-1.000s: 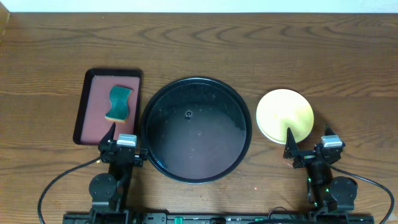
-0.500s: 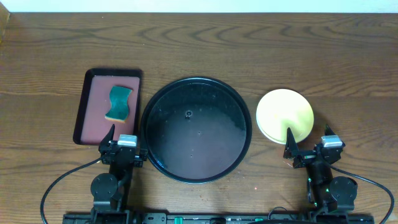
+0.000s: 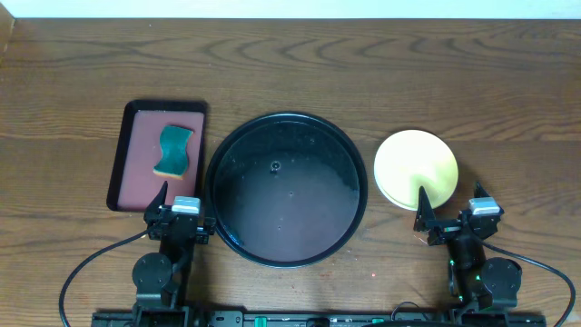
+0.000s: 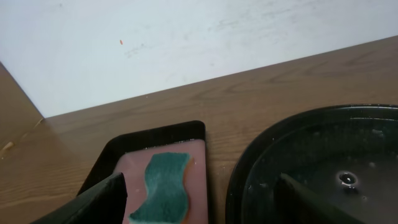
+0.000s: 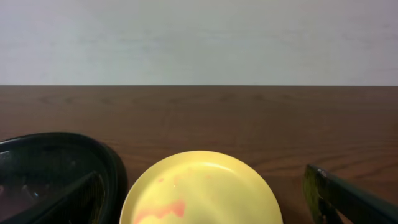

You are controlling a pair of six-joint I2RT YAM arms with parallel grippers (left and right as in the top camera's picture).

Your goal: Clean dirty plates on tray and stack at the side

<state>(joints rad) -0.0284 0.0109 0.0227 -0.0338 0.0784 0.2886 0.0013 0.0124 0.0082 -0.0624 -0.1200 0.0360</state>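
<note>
The round black tray [image 3: 227, 150] sits at the table's middle with no plates on it; its rim shows in the left wrist view [image 4: 249, 155] and the right wrist view [image 5: 74, 140]. A yellow plate [image 3: 416, 168] lies on the table right of the tray, with reddish-orange smears on its face in the right wrist view [image 5: 205, 186]. The mint green plates are not visible. My left gripper [image 3: 186, 207] is open and empty at the tray's near-left edge. My right gripper [image 3: 449, 207] is open and empty just in front of the yellow plate.
A small reddish-brown rectangular tray [image 3: 136, 136] left of the black tray holds a green sponge [image 3: 174, 152], which also shows in the left wrist view [image 4: 163, 190]. A white wall stands behind the table's far edge.
</note>
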